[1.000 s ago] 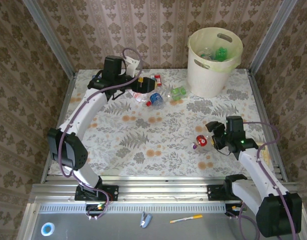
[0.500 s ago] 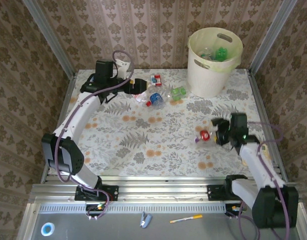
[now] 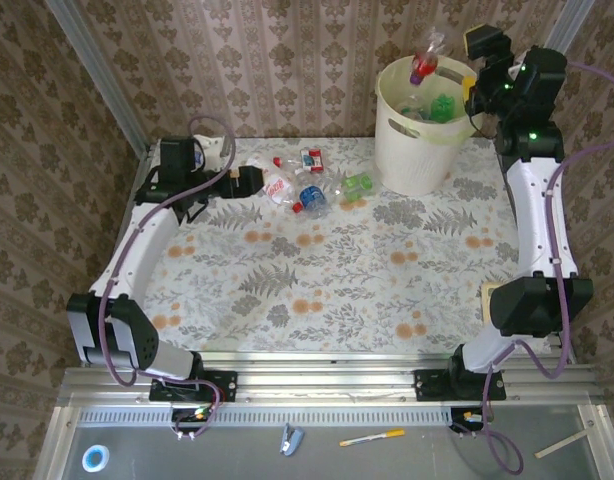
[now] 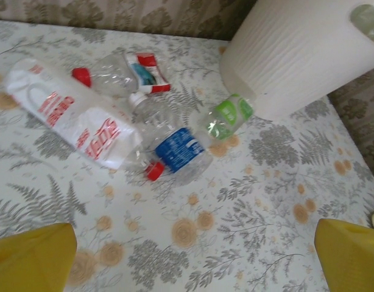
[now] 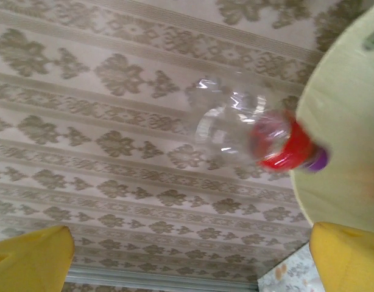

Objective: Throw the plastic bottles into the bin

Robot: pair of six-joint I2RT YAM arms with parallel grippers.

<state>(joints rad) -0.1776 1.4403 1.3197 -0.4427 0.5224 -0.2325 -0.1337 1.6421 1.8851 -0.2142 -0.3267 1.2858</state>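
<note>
Up at the far right corner, the right gripper [image 3: 475,92] is raised beside the rim of the bin [image 3: 427,135], its fingers [image 5: 35,258] spread wide. Between them, touched by neither, a red bottle [image 5: 254,137] (clear body, red band, purple cap) is in the air against the wallpaper, cap end toward the bin. From above it shows just over the bin's far rim. Inside the bin lie more bottles, one with green [image 3: 443,105] on it.

The left gripper [image 3: 251,181] is well up over the table [image 3: 317,270] at the far left, fingers [image 4: 31,258] likewise well apart and holding nothing. Just ahead of it a cluster lies on the patterned cloth. A white bottle [image 4: 83,125] with red print is nearest. A blue bottle [image 4: 175,149] lies just beside it. A green bottle [image 4: 228,115] lies near the bin's foot. A crumpled bottle [image 4: 114,67] with a red cap lies at the back.
</note>
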